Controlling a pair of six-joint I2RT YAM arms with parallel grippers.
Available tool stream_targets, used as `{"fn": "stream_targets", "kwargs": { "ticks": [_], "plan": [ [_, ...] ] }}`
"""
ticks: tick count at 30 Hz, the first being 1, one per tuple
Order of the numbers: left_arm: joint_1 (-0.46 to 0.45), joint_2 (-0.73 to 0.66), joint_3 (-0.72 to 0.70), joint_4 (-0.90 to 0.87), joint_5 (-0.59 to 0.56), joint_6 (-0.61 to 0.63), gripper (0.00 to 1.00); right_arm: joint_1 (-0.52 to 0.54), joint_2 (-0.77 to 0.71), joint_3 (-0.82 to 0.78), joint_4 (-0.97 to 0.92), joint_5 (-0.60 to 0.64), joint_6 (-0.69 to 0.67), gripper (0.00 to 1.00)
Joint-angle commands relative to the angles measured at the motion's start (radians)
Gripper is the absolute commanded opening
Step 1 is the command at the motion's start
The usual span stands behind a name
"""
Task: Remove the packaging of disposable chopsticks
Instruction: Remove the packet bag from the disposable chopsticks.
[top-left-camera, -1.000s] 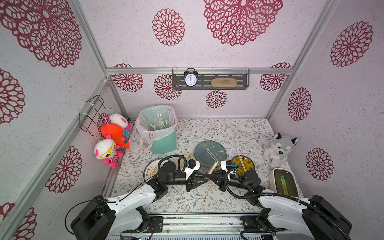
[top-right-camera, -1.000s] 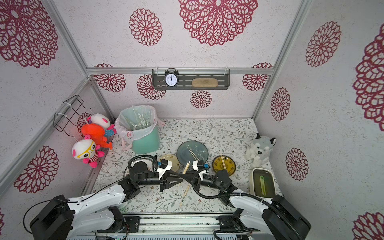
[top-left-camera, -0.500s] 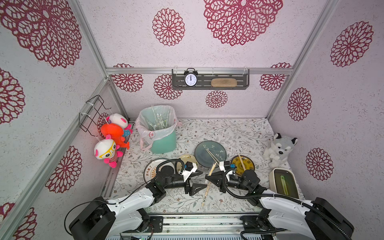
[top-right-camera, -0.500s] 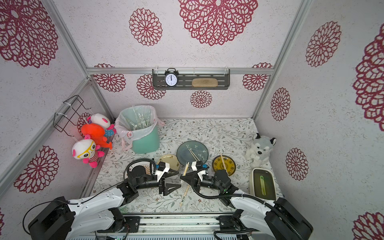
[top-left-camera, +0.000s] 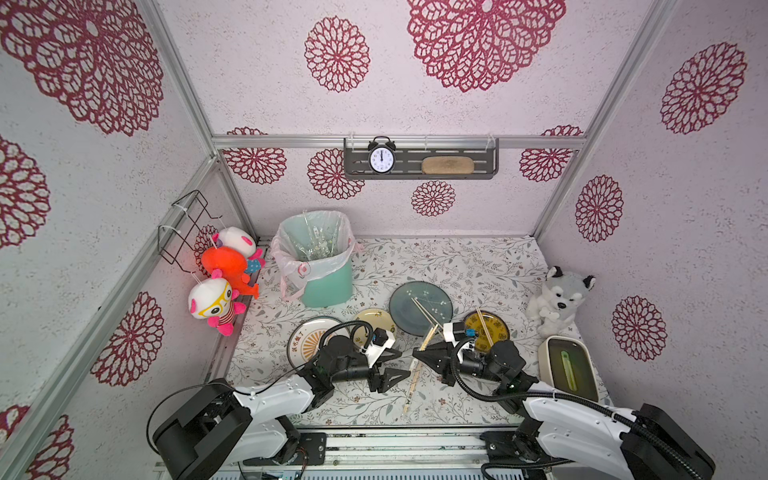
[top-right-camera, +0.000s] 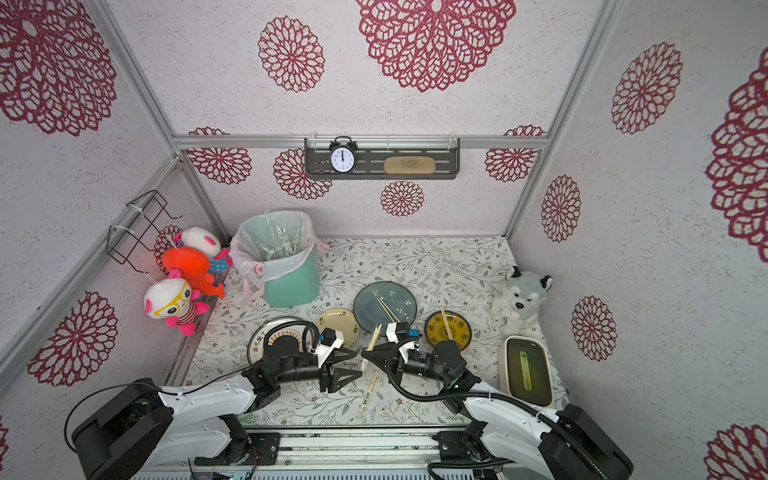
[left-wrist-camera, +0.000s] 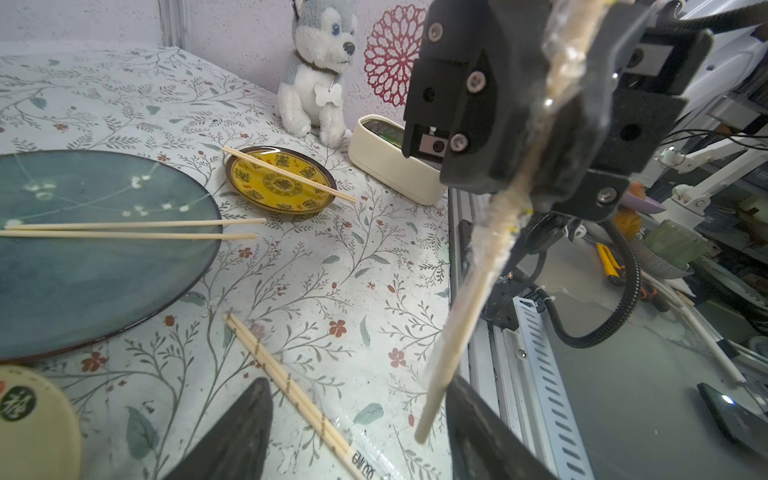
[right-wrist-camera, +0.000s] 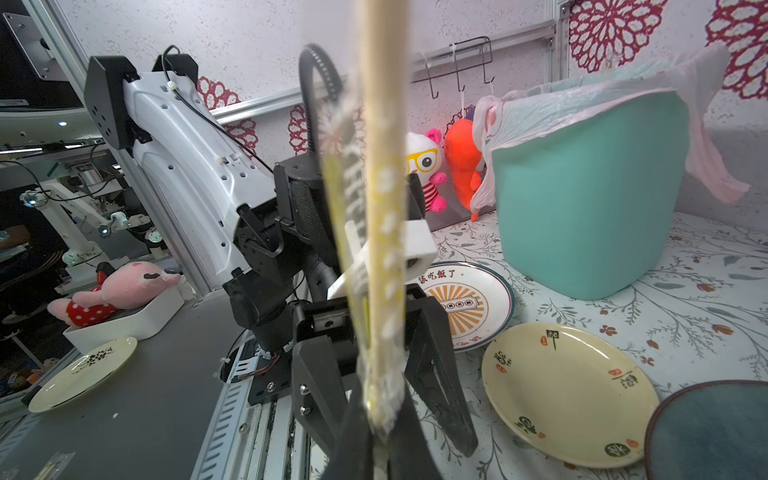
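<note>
Backed the left claw (top-left-camera: 398, 365) away from the right claw (top-left-camera: 417, 356) since a second ago; left it parted, empty, beside the bare stick tip; kept the right claw pinched shut on the disposable chopsticks (left-wrist-camera: 461, 332), aloft over the surface (top-left-camera: 457, 266), with the packaging (left-wrist-camera: 565, 70) bunched near the grip; left another wrapped pair (left-wrist-camera: 291, 382) lying flat beneath.

My right gripper (top-right-camera: 365, 354) is clamped on a pair of chopsticks (top-right-camera: 375, 336) that slants up toward the blue plate (top-right-camera: 368, 305). My left gripper (top-right-camera: 358, 362) gapes opposite, tips beside the pair's lower end, possibly touching. A second pair (top-right-camera: 367, 395) lies on the table (top-right-camera: 436, 266) below.
</note>
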Motion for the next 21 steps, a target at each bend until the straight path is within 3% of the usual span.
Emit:
{"fn": "stream_targets", "kwargs": {
  "ticks": [1, 9, 16, 21],
  "plan": [
    [-0.001, 0.036, 0.021, 0.081, 0.052, -0.010, 0.60, 0.005, -0.010, 0.023, 0.061, 0.006, 0.009, 0.00],
    [-0.002, 0.068, 0.056, 0.145, 0.093, -0.031, 0.41, 0.006, 0.042, 0.021, 0.077, -0.013, 0.014, 0.00],
    [-0.001, 0.059, 0.109, 0.096, 0.110, -0.024, 0.18, 0.008, 0.050, 0.008, 0.094, -0.018, 0.018, 0.00],
    [-0.002, 0.028, 0.136, 0.083, 0.111, -0.023, 0.24, 0.011, 0.072, 0.006, 0.104, -0.028, 0.020, 0.00]
  ]
}}
